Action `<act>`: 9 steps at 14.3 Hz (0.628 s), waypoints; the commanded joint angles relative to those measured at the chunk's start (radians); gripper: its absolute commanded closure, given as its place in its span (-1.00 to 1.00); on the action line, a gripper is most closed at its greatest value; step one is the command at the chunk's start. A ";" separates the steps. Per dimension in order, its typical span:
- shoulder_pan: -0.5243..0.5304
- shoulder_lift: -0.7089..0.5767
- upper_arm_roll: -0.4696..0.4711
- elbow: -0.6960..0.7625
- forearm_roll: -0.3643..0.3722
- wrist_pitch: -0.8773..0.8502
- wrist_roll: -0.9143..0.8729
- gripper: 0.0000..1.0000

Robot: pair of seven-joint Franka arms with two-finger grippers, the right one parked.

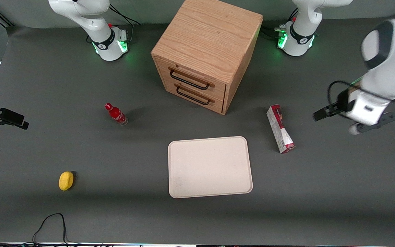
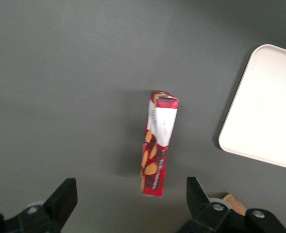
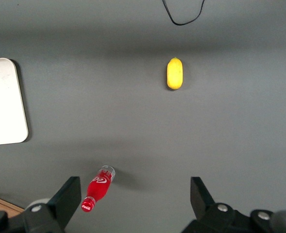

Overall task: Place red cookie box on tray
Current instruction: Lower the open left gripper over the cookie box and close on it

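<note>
The red cookie box lies flat on the dark table, beside the tray's short edge, on the working arm's side. The cream tray lies flat with nothing on it, nearer the front camera than the wooden cabinet. My left gripper hovers above the table, farther toward the working arm's end than the box. It is open, the fingers stand wide apart, and nothing is between them. In the left wrist view the box's near end lies just ahead of the gap between the fingers.
A wooden two-drawer cabinet stands at the back middle. A small red bottle and a yellow lemon-like object lie toward the parked arm's end. A black cable loops at the front edge.
</note>
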 commanded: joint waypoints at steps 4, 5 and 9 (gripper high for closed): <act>-0.042 0.082 -0.017 -0.211 0.083 0.335 -0.139 -1.00; -0.048 0.102 -0.019 -0.236 0.106 0.375 -0.156 -1.00; -0.093 0.207 -0.043 -0.276 0.253 0.479 -0.340 -1.00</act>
